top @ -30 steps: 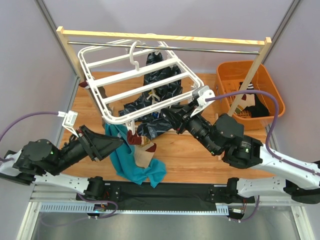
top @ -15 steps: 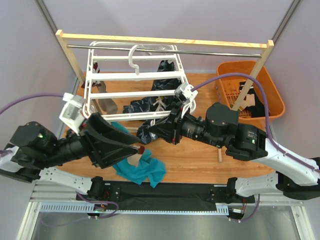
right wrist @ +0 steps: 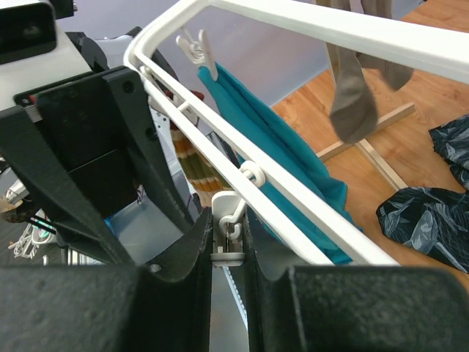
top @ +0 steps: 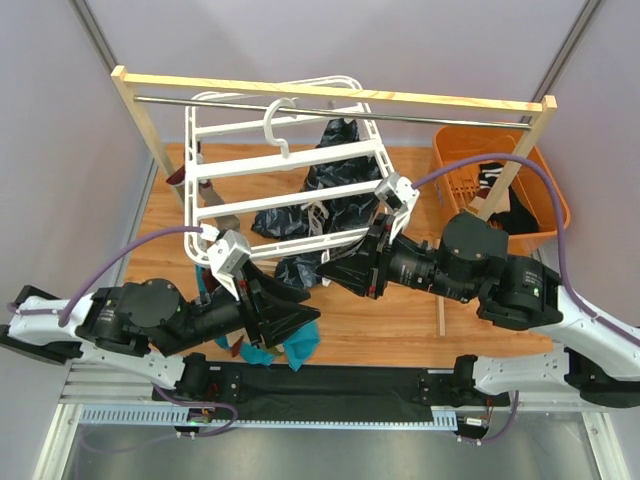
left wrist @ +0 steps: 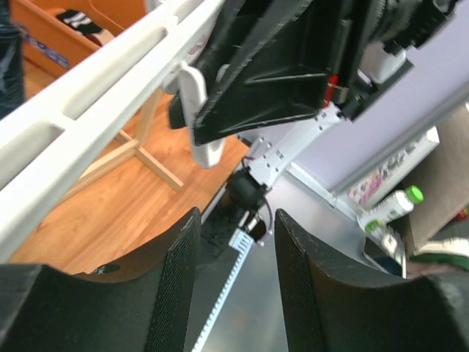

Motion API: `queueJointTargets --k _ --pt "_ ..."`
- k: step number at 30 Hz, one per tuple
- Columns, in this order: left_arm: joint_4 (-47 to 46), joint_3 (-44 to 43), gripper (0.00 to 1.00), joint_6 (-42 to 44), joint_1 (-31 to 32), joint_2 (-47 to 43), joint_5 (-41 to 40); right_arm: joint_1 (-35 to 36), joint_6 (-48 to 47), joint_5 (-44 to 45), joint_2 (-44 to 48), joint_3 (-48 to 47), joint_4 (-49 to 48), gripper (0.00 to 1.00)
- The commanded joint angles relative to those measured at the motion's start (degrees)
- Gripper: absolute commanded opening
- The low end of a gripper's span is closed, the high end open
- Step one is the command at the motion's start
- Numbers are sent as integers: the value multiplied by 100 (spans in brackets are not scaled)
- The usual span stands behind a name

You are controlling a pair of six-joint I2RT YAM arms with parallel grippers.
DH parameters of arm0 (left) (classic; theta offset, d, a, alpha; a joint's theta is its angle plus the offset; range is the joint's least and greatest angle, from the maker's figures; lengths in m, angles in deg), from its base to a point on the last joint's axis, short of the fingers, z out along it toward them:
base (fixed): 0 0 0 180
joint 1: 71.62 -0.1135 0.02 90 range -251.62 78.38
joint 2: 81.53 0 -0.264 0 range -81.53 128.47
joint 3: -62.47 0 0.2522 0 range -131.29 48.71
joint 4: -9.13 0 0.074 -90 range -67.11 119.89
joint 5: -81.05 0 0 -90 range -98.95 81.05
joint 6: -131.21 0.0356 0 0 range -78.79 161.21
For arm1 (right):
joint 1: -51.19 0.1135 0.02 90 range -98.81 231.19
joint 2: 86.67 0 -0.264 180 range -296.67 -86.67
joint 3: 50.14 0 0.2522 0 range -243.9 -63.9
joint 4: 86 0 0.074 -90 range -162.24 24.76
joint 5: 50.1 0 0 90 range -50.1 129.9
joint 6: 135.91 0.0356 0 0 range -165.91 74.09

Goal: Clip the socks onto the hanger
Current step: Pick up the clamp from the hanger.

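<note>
Right wrist view: the right gripper [right wrist: 227, 220] has its fingers nearly closed, pinching a small white clip [right wrist: 229, 233] that dangles from the near bar of the hanger [top: 290, 158]. The left gripper [left wrist: 236, 216] stands about half open with nothing between its fingers, facing the right gripper at close range.

Task items: a teal sock [right wrist: 271, 147] hangs below the same bar, its top at a corner clip; whether that clip bites cannot be told. A striped sock [right wrist: 192, 165] shows behind it. A grey-brown sock [right wrist: 352, 95] hangs from a far bar.

Risks, as judged:
- The hanger hangs tilted from its hook on the wooden rack [top: 330, 90]. A pull on the pinched clip may swing it or lift the hook off the rail.
- The clip is small, and the pinch could slip.
- The two grippers are near each other, so contact is possible.
- The left gripper carries no sock, so the held clip has nothing to take.

Surroundings: wooden table [top: 400, 310], dark patterned cloth [top: 335, 180] beneath the hanger, orange basket [top: 460, 150] at far right, plain pale lavender walls.
</note>
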Motion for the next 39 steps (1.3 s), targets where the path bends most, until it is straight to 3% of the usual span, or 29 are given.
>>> queueJointTargets --k 1,6,11,21,30,33,39 --pt "-649 323 53 -10 -30 -162 -764 75 54 -395 145 31 217 6" --pt "-1325 666 57 -230 -30 -250 -1563 66 45 -395 127 31 217 8" --pt "-2361 1106 59 -81 -30 -303 -1652 66 89 -395 144 66 121 9" --pt "-2698 1186 55 -231 -30 -154 -1679 75 353 -395 267 260 -222 10" --pt "-2311 1150 54 -441 -21 -198 -1995 66 63 264 496 794 -256 30" --pt "-2407 1150 55 -363 -30 -180 -2013 66 -173 370 715 1181 -678 39" --pt "-2250 913 56 -336 -30 -110 -2048 66 -640 423 1129 1920 -1820 45"
